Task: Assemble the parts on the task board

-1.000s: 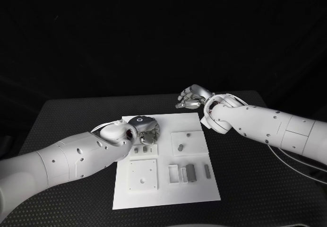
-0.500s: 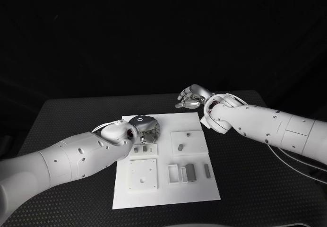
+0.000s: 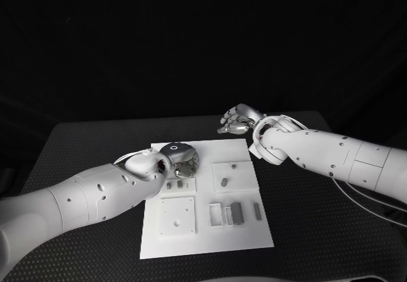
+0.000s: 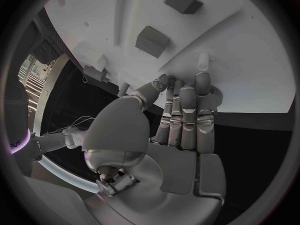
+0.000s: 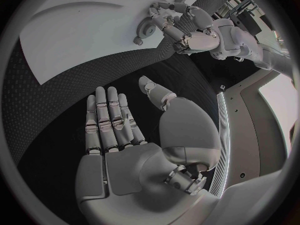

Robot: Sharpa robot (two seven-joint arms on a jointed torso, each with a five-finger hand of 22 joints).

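Black table (image 3: 322,235) under us, white task board (image 3: 246,235) lying at its middle, our left hand (image 3: 180,163) low over the board's far left corner, fingers curled and nearly closed, holding nothing, grey parts (image 3: 238,212) sitting nearer us, our right hand (image 3: 239,120) beyond the far edge, fingers flat, empty.

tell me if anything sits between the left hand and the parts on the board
Nothing visible does. In the head view the left hand hangs over the far left part of the task board, and the left wrist view shows its fingers reaching over the board's edge toward a small upright peg, with bare white board between them.
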